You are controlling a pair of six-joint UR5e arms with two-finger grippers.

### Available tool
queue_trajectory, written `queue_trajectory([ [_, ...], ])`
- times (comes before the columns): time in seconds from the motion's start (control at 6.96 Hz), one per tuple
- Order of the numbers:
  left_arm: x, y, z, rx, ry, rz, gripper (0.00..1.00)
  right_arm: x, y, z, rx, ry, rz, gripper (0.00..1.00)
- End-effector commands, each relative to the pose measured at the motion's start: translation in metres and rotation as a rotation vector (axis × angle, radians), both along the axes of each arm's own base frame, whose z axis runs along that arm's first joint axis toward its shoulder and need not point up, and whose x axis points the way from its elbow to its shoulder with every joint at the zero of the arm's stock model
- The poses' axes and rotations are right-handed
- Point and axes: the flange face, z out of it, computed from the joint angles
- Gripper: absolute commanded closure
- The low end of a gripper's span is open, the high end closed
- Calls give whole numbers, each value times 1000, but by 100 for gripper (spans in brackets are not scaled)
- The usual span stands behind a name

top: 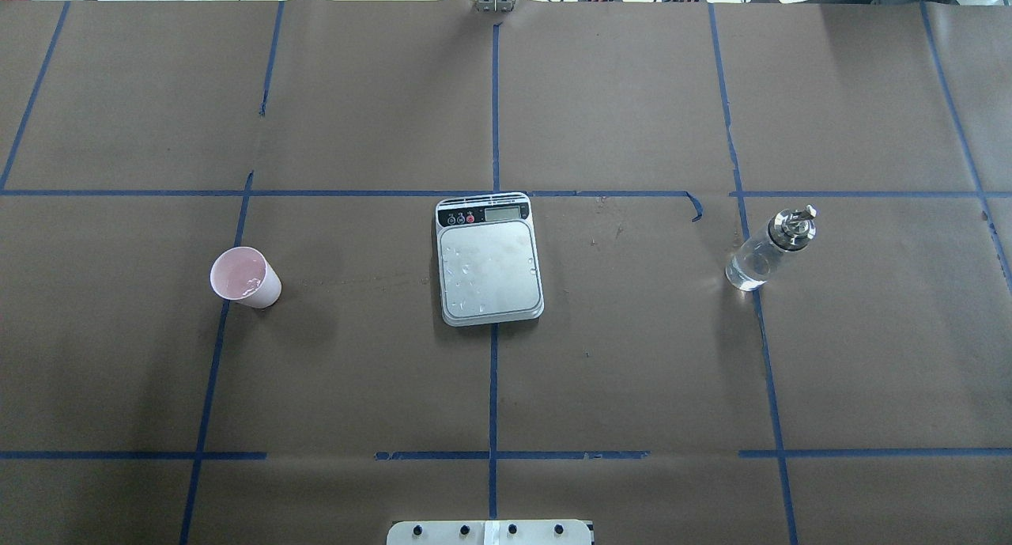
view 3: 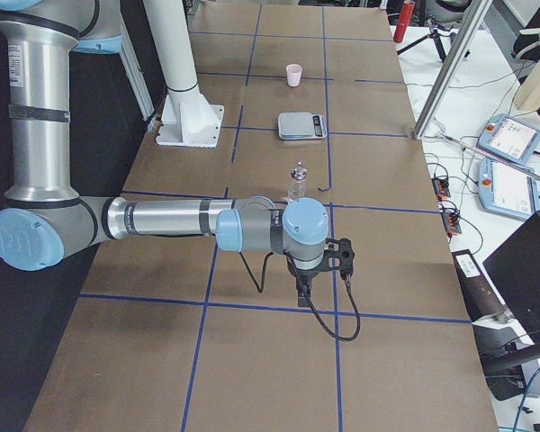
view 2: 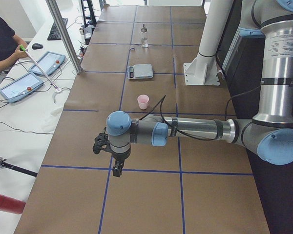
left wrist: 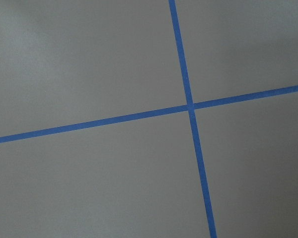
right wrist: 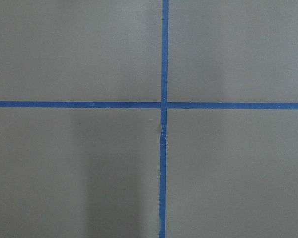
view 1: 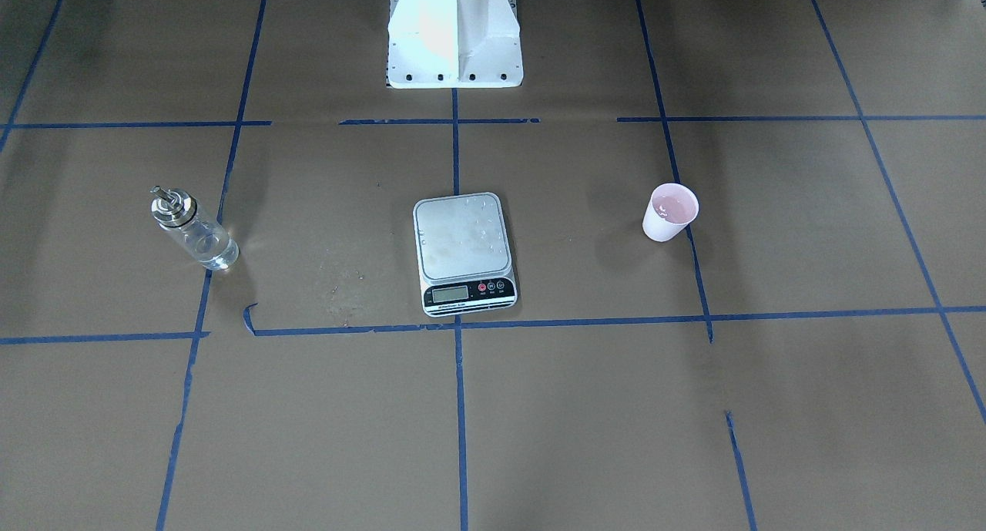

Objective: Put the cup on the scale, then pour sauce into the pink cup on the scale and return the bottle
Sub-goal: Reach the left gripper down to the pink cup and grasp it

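Firstly, left pincer (view 2: pixel 117 169): it hangs over the bare bench beyond the cup and points down; it shows only in the side view, so I cannot tell how far open it is, but it holds nothing.
Bench (top: pixel 632 355): brown paper surface, divided in squares by blue tape lines (top: pixel 493 371).
Cup (top: pixel 245 277): small pale pink tapered disposable cup, upright on a tape line, well apart from the scale, on its left; the pink inside looks shiny.
Scale (top: pixel 490 260): small flat rectangular digital scale with silver platform, in the middle of the bench; nothing stands on it, only small drops; the black display strip is on the far side from the robot.
Bottle (top: pixel 768 248): clear glass cylindrical bottle with silver metal spout cap, upright, well apart on the right of the scale.
Right pincer (view 3: pixel 304 292): it points down above the bench beyond the bottle; opening I cannot tell, but it holds nothing.
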Motion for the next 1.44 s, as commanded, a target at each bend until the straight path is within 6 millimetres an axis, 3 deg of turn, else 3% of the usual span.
queue_trajectory([
  [0.0,0,-4,-18,28,9,-3,0,-1,1,-1,3,-3,-1,0],
  [0.14,6,-15,-43,79,80,7,0,-1,0,-1,6,-3,-1,0],
  [0.29,20,-54,-77,210,99,40,0,-1,-1,-4,15,-2,-1,0],
  [0.43,54,-60,-96,283,145,70,0,-1,-2,-6,21,-6,-2,0],
  [0.57,110,-65,-134,272,192,93,0,-3,-6,-13,29,-39,-4,0],
  [0.72,160,-63,-152,160,302,114,0,-3,-7,-18,44,-39,-5,0],
  [0.86,214,-64,-190,0,359,46,0,-6,-7,-28,65,-38,-12,0],
  [1.01,265,-47,-230,-42,316,-65,0,-11,-8,-29,64,-35,-23,0],
  [1.15,317,-22,-245,-108,290,-125,0,-11,-9,-24,45,-40,-18,0],
  [1.29,344,-6,-252,-171,285,-178,0,-12,-8,-21,35,-39,-13,0],
])
